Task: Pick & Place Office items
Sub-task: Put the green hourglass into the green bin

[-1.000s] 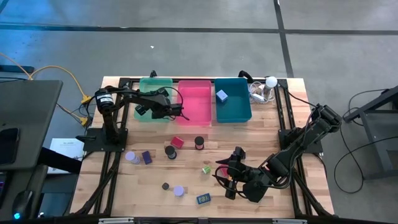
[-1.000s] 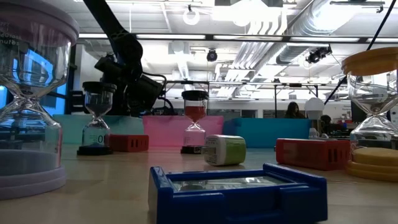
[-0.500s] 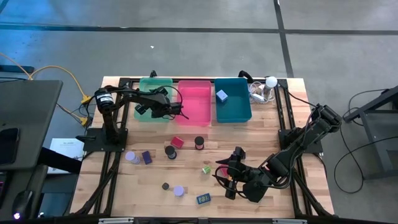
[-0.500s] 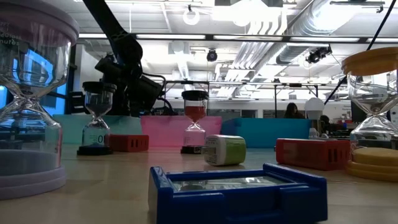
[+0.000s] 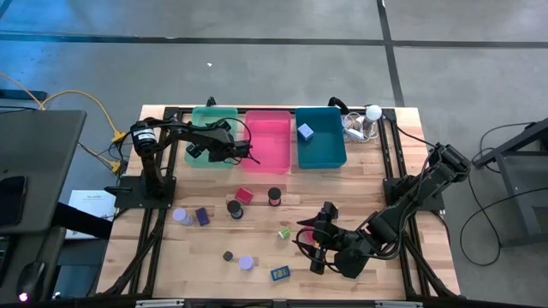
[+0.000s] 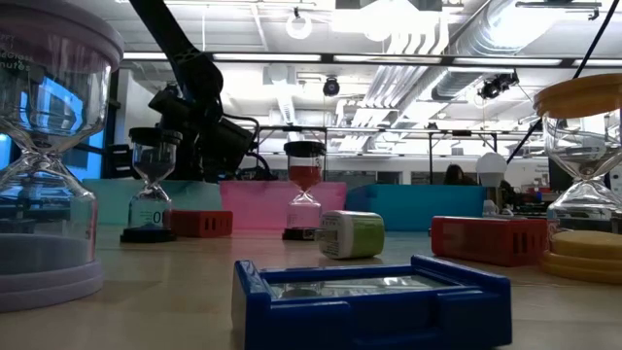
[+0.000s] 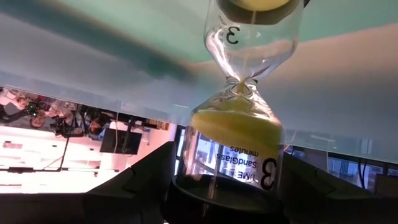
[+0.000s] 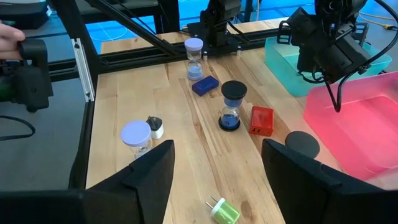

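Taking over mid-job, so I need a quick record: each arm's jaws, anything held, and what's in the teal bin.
left gripper: at the green bin, jaws shut on a yellow-sand hourglass
right gripper: high over the table, front right, jaws open, nothing held
teal bin: one blue block

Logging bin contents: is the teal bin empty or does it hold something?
Not empty. The teal bin holds one blue block, seen from above in its far corner; the rest of its floor shows bare.
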You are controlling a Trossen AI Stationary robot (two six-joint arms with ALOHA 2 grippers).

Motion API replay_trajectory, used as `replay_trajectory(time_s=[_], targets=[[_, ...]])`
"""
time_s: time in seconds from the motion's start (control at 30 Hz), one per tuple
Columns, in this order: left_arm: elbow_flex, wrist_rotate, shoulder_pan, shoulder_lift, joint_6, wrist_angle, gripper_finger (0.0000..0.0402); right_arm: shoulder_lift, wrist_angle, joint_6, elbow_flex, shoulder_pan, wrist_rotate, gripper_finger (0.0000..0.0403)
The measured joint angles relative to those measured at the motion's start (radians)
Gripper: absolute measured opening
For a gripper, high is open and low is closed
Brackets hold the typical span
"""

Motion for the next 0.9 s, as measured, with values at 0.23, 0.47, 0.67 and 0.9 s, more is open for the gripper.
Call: replay_trajectory(time_s=[0.23,0.47,0.67,0.9], targets=[[0.000,0.001,-0.004,0.000,-0.012,0.000,0.0217,0.000,0.000,0.000,0.000,0.000,0.000,0.0231],[0.000,0.002,-0.005,0.000,-0.021,0.000,0.0217,0.000,0.000,0.000,0.000,0.000,0.000,0.0231],[0.000,-0.025,-0.005,0.000,-0.023,0.000,0.0217,0.000,0.000,0.000,0.000,0.000,0.000,0.0231],[0.000,0.057,-0.009,0.000,-0.012,-0.008,0.0217,0.000,0.000,0.000,0.000,0.000,0.000,0.0231]])
